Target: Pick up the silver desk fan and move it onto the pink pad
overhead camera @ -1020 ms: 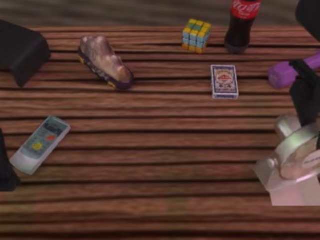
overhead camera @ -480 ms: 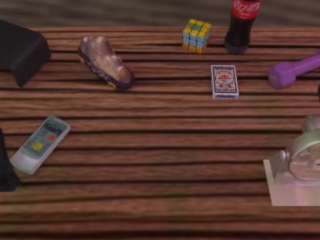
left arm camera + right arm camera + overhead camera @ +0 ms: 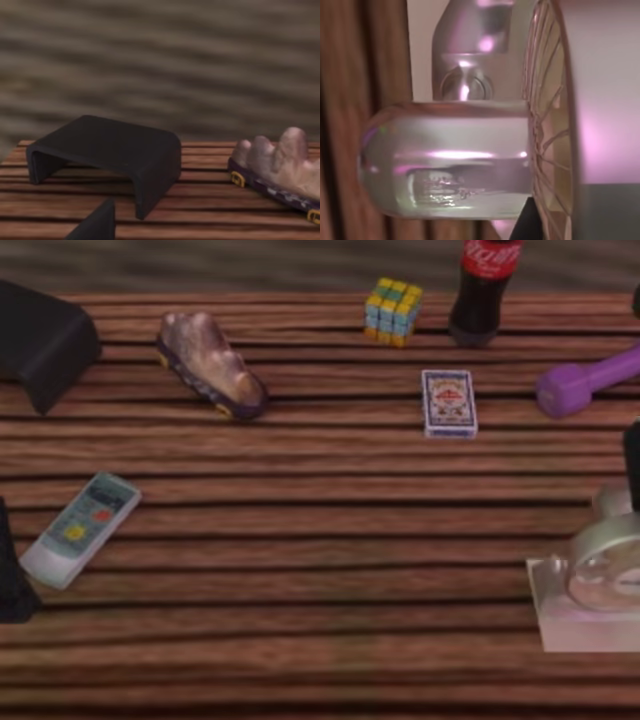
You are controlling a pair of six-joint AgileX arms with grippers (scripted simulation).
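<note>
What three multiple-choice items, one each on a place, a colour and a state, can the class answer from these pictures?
1. Where does the shiny silver desk fan stand?
A. on the pale pink square pad at the table's right edge
B. beside the grey remote control
C. against the cola bottle

2. What colour is the dumbbell?
A. green
B. purple
C. orange

3. How does the patterned card box lie?
A. upright on an end
B. leaning on the cube
C. flat on the wooden table

Answers: 1 A, the fan's base sits on the pad; 2 B, it shows purple; 3 C, its printed face points up.
</note>
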